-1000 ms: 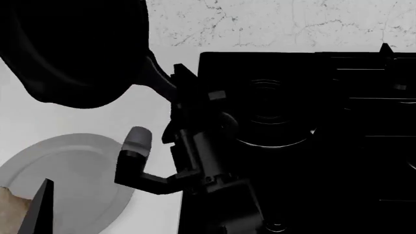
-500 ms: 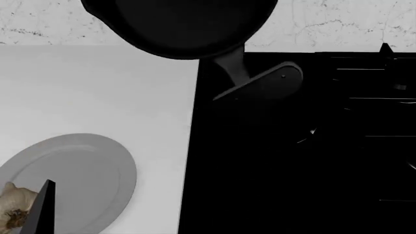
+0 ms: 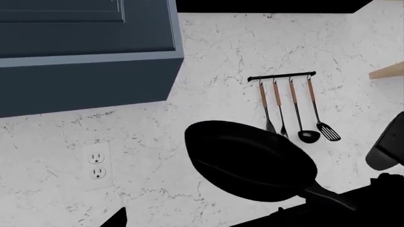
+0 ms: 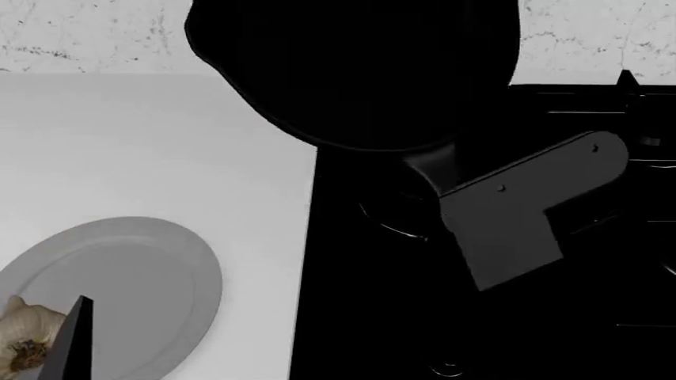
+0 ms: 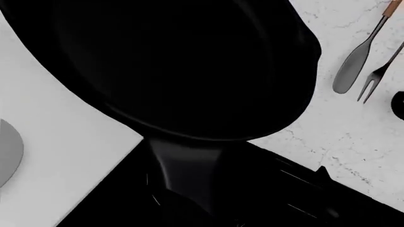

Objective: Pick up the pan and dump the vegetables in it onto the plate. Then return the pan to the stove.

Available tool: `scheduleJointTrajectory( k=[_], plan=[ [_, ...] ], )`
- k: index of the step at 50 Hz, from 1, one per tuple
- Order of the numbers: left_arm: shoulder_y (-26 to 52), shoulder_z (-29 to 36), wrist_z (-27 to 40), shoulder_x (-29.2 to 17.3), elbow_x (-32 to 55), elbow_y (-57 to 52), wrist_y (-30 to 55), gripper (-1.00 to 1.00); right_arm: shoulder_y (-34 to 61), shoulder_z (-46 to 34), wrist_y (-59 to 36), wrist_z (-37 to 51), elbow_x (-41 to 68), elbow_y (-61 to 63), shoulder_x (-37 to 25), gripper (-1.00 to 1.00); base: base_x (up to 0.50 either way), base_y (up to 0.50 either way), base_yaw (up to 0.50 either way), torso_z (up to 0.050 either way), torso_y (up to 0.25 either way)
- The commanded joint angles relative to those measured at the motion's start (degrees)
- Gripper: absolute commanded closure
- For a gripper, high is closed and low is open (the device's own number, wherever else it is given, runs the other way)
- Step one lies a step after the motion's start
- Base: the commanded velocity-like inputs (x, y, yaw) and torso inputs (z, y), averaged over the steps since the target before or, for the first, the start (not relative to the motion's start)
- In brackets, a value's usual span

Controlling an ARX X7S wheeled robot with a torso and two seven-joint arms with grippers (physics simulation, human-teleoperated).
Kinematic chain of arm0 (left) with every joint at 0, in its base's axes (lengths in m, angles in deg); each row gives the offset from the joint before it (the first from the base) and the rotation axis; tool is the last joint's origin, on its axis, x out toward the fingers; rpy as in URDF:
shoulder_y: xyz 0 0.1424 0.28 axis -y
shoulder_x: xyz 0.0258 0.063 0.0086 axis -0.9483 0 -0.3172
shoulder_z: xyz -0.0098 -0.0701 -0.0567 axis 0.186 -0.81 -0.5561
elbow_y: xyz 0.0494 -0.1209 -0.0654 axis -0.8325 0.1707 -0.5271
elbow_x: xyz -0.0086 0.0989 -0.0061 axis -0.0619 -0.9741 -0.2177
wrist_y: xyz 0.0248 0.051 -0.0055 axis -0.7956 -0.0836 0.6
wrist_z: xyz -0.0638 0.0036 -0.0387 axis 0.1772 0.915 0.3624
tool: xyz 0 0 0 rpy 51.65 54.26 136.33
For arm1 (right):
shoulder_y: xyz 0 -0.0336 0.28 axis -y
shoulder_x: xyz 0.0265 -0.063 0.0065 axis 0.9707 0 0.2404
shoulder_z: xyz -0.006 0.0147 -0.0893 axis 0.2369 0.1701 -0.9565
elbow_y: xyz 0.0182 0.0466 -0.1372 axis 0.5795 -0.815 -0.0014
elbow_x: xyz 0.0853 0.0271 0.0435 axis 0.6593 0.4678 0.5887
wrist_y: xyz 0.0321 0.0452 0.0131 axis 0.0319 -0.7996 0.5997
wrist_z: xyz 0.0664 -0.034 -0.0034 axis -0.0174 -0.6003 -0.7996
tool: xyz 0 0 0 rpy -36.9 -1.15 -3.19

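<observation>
Black pan [image 4: 354,71] hangs above the stove [image 4: 549,317], handle toward the right claw [image 4: 438,176] gripping it.

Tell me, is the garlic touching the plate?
Touching. In the head view the garlic lies on the plate at its near left part, with grey plate surface showing on its far and right sides; the pan hangs away over the stove.

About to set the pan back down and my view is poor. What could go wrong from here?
1. The pan hangs partly over the white counter, not fully over the stove, so it could land off the burner.
2. It blocks the head view of the burner, making alignment hard.
</observation>
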Motion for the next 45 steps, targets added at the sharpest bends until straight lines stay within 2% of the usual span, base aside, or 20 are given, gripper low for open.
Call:
scheduleJointTrajectory(
  k=[1, 6, 12, 16, 21, 45],
  plan=[
    [-0.71, -0.71, -0.01, 0.38, -0.14, 0.00, -1.65, -1.00, -0.73, 2.77, -5.84, -19.70, -26.17, 3.64, 0.26, 1.00, 0.00, 0.00, 0.00, 0.000, 0.000],
    [-0.79, -1.26, -0.01, 0.81, 0.40, 0.00, -1.32, -1.00, -1.50, 7.10, -6.33, -26.58, -32.20, 2.20, -2.18, 1.00, 0.00, 0.00, 0.00, 0.002, 0.002],
    [-0.67, -1.16, -0.01, 0.78, 0.25, 0.00, -1.33, -1.00, -1.06, 10.46, -4.95, -29.66, -34.45, -1.36, -3.00, 1.00, 0.00, 0.00, 0.00, 0.000, 0.002],
    [-0.50, -1.15, -0.01, 0.91, 0.40, 0.00, -1.39, -1.00, -1.66, 13.93, -1.97, -27.46, -31.68, -4.50, -2.40, 1.00, 0.00, 0.00, 0.00, 0.000, 0.003],
    [-0.65, -1.23, -0.01, 0.85, 0.30, 0.00, -1.28, -1.00, -0.73, 14.41, 1.00, -24.95, -29.19, -9.96, -1.18, 1.00, 0.00, 0.00, 0.00, 0.002, 0.002],
    [-0.25, -1.51, -0.01, 1.13, 1.18, 0.00, -1.32, -1.00, 6.58, 11.25, 12.30, -12.47, -21.44, -33.03, 5.25, 1.00, 0.00, 0.00, 0.00, 0.000, 0.002]
  ],
)
